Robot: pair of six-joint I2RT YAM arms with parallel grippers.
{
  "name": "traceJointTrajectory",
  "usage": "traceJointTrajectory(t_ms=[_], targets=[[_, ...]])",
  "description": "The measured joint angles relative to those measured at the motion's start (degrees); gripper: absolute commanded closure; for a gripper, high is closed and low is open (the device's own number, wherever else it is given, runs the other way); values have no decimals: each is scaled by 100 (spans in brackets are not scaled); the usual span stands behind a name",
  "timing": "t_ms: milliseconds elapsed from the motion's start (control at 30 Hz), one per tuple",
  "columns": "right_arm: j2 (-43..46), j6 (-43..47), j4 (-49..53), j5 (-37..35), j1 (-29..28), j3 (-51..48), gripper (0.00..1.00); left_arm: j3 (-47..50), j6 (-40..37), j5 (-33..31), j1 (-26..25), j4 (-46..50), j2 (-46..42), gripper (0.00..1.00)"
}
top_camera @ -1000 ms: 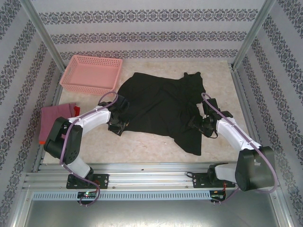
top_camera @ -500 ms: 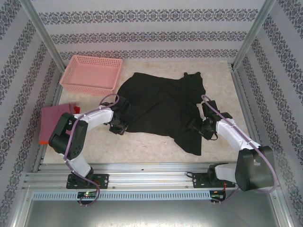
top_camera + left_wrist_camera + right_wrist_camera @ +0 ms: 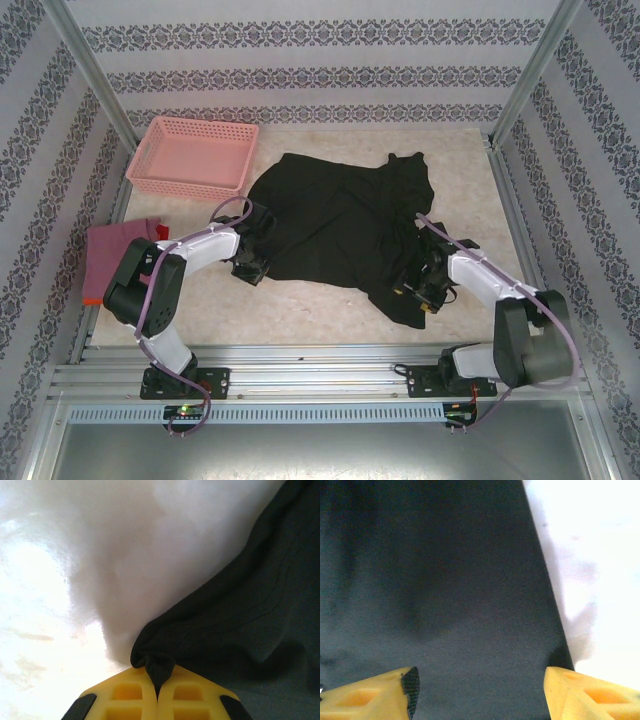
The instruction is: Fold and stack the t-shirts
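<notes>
A large black t-shirt lies crumpled and partly spread across the middle of the table. My left gripper is at its left edge, shut on a pinched fold of the black cloth; the yellow fingers meet with the fabric squeezed between them. My right gripper hovers low over the shirt's lower right part, open, with flat black cloth between its spread fingertips. A folded dusty-pink t-shirt lies at the far left, with an orange edge showing under it.
A pink plastic lattice basket stands at the back left, close to the black shirt's upper left edge. Patterned walls and metal posts enclose the table. Bare pale tabletop runs along the front, between the shirt and the arm bases.
My left gripper has shut on the shirt's left edge. My right arm has drawn back toward the front, over the shirt's lower right corner, still open.
</notes>
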State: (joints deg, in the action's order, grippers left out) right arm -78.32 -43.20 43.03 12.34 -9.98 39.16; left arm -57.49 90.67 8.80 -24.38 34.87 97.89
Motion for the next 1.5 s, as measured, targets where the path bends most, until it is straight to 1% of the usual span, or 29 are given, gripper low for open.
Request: traceJointTrajectory(t_ms=[67,100,133,200,333,367,500,600,733,867,1033,1133,1333,1500], targets=[[-240,-2,7,24,-7,11,35,0,-2,0,0,-9,0,100],[-317,0,22,20,-22,35,37,0,-4,0,0,-13,0,100],[-385,0,55,20,-31,87,42,0,-11,-2,0,-22,0,100],[-487,9,55,17,-31,144,57,0,-24,-2,0,-26,0,100],[-605,20,61,20,-31,216,95,0,-42,-33,0,-28,0,100],[-592,4,42,17,-31,216,100,0,-44,-52,0,-33,0,100],[-267,-17,2,-208,-28,238,100,-7,-116,-221,0,-59,-31,100],[396,-11,42,-498,-9,422,100,-216,-367,-555,0,48,-181,100],[1248,96,-57,-876,109,1193,100,-1150,-767,-1054,11,212,-372,100],[1781,334,-247,-1270,125,2055,100,-2085,-1137,-1493,11,306,-590,100],[2127,632,-240,-1550,125,2973,100,-2973,-1631,-1886,11,564,-785,100],[2323,785,-164,-1714,120,3401,100,-3311,-1926,-2031,11,697,-929,100],[2610,1117,81,-1967,118,4144,100,-3812,-2308,-2092,9,992,-1283,100],[2463,1429,179,-2033,109,4767,100,-4162,-2444,-2092,-13,1145,-1434,100]])
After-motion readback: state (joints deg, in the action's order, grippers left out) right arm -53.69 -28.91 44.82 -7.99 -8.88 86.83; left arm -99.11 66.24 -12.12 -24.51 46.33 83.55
